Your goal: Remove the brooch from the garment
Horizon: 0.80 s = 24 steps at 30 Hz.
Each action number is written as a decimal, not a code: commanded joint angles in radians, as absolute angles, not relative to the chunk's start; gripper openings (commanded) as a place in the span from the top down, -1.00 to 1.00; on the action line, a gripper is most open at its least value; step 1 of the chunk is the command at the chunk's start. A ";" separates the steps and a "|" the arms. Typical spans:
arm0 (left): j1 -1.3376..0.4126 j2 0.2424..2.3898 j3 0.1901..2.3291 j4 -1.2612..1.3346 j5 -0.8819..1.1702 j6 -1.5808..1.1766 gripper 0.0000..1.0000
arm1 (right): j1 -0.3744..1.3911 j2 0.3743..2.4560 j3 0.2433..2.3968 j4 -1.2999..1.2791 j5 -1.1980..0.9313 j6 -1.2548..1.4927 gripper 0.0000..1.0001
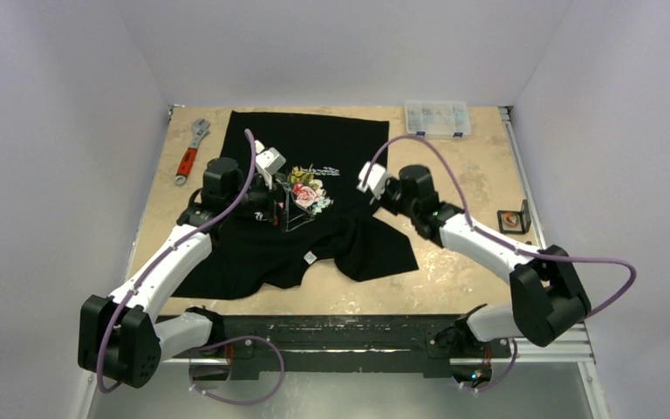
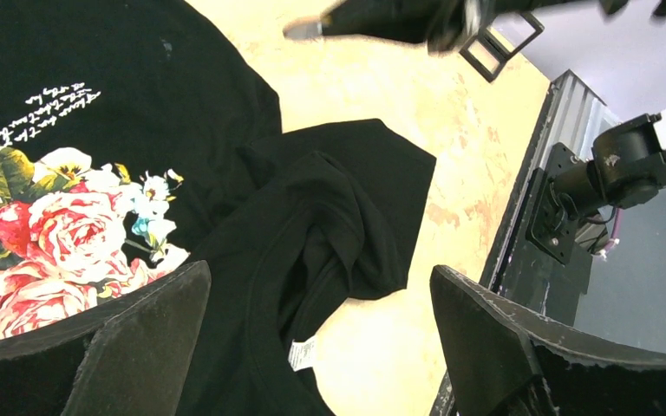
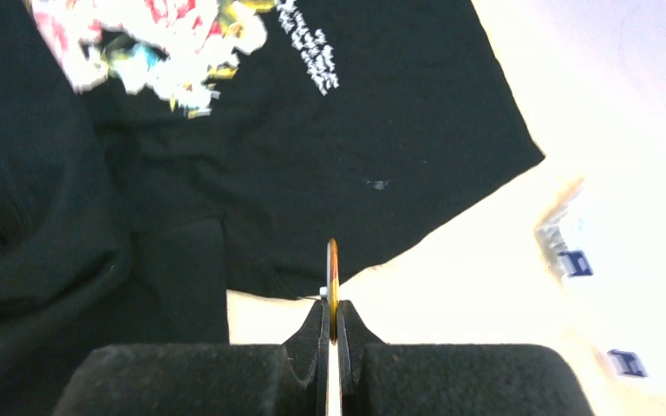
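The garment (image 1: 314, 148), a black T-shirt with a pink-rose print (image 1: 307, 194) and white lettering, lies spread on the table with its lower part bunched. Its white neck label (image 2: 302, 353) shows near the front. My right gripper (image 3: 332, 312) is shut on the brooch (image 3: 332, 277), a thin orange-gold disc seen edge-on with a small pin at its back. It holds the disc above the shirt's right edge (image 3: 399, 113), apart from the cloth. My left gripper (image 2: 321, 273) is open above the bunched fabric (image 2: 338, 217) beside the roses, with nothing between its fingers (image 2: 139, 347).
A red-handled wrench (image 1: 190, 150) lies at the table's far left. A clear compartment box (image 1: 437, 118) sits at the back right. A small black stand (image 1: 513, 219) stands near the right edge. Bare tan tabletop (image 1: 471, 175) lies right of the shirt.
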<state>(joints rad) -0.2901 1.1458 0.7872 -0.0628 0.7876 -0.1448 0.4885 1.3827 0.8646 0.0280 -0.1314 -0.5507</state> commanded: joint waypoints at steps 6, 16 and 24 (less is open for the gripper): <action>-0.286 1.185 0.828 0.010 0.914 -0.105 -0.90 | 0.275 1.547 1.108 -0.219 -1.029 0.284 1.00; -0.376 1.288 0.847 0.132 0.882 -0.224 -0.86 | 0.269 1.573 0.919 0.473 -1.237 1.003 1.00; -0.409 1.385 0.895 0.271 0.872 -0.424 -0.67 | 0.270 1.579 0.916 0.479 -1.246 1.024 1.00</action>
